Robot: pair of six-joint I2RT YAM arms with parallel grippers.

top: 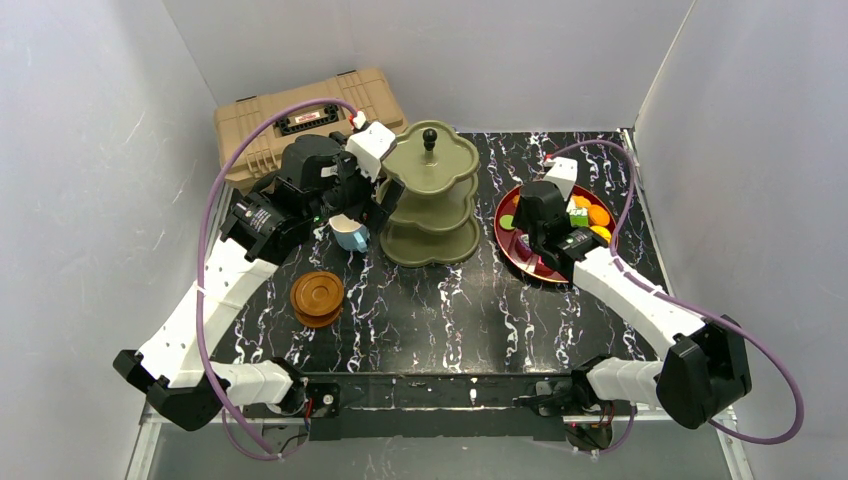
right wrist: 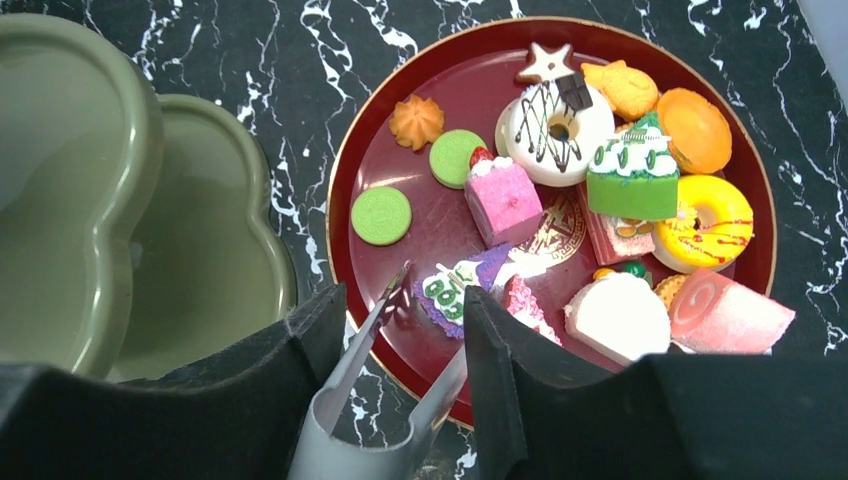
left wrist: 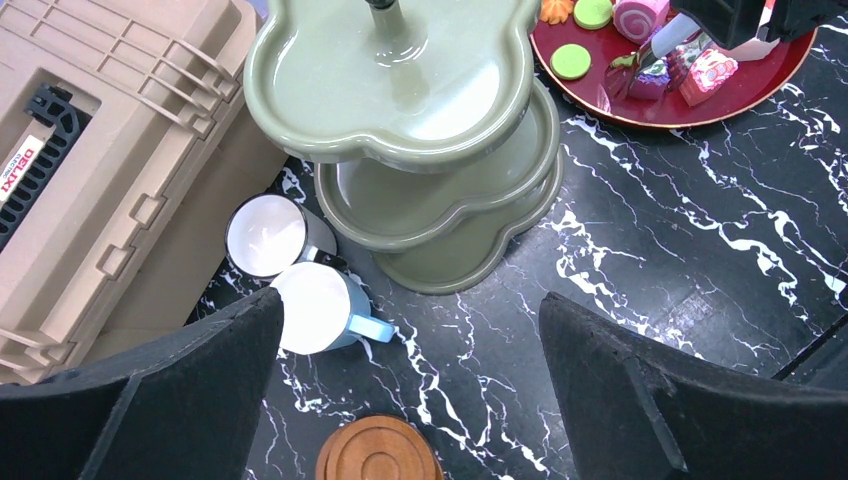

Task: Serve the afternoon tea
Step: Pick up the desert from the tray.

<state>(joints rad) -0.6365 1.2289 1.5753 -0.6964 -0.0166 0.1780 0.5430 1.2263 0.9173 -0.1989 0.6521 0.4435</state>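
The olive-green three-tier stand (top: 430,190) is at the back middle of the table, and its tiers look empty. To its right, a red plate (right wrist: 440,220) holds several toy cakes and donuts. My right gripper (right wrist: 405,320) is shut on metal tongs (right wrist: 362,340) over the plate's near-left rim. One tong tip is beside a purple cake (right wrist: 455,290). My left gripper (left wrist: 410,400) hangs open above the table. A light-blue mug (left wrist: 315,308) is at its left finger, with a white mug (left wrist: 265,235) behind. Brown saucers (left wrist: 380,455) lie stacked below.
A tan toolbox (top: 270,125) fills the back left corner, close to the mugs and the left arm. White walls close in the table on three sides. Purple cables loop from both wrists.
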